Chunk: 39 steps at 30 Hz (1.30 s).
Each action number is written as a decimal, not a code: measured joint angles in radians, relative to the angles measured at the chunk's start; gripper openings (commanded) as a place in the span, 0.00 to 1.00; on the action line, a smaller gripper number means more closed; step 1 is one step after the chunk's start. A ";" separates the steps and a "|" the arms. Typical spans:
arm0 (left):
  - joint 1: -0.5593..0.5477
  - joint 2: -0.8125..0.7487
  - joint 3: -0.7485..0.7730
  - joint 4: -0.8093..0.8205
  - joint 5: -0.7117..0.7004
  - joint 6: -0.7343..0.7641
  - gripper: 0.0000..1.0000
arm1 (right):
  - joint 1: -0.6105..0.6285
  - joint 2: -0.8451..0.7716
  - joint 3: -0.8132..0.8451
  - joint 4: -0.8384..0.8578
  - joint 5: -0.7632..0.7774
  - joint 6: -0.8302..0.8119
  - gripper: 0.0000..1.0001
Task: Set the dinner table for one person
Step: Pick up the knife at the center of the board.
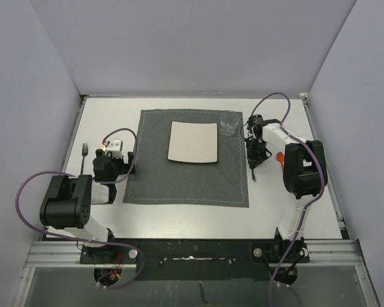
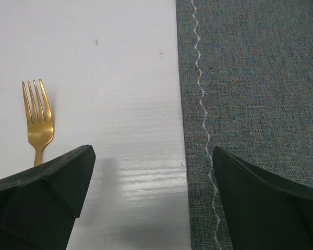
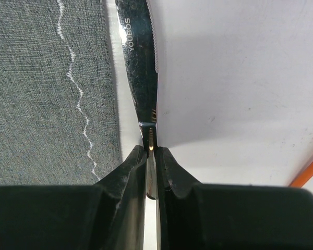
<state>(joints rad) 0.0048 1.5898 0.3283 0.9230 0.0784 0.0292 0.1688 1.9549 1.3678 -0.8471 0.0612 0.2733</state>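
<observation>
I found the right hand (image 3: 151,156) clamped on the handle of a knife (image 3: 143,67). The knife's long axis ran straight ahead of the hand, parallel to and just beside the right edge of the placemat (image 3: 41,78), over the bare white table (image 3: 240,78). The blade read "YOUBOS". The left hand (image 2: 152,161) hung wide open over the placemat's left edge, with a gold fork (image 2: 39,120) lying on the table to its left.

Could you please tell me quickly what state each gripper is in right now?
Left gripper: open, holding nothing.
Right gripper: shut on the knife.
</observation>
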 measured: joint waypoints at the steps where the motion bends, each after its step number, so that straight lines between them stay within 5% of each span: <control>1: 0.000 0.000 0.000 0.000 0.000 0.000 0.98 | 0.000 0.000 0.003 -0.001 0.000 0.000 0.00; 39: 0.000 0.000 0.000 0.000 0.000 0.000 0.98 | 0.002 0.000 0.043 -0.034 -0.001 0.019 0.00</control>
<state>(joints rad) 0.0048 1.5898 0.3283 0.9230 0.0784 0.0292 0.1711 1.9553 1.4113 -0.8814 0.0605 0.2920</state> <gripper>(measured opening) 0.979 0.085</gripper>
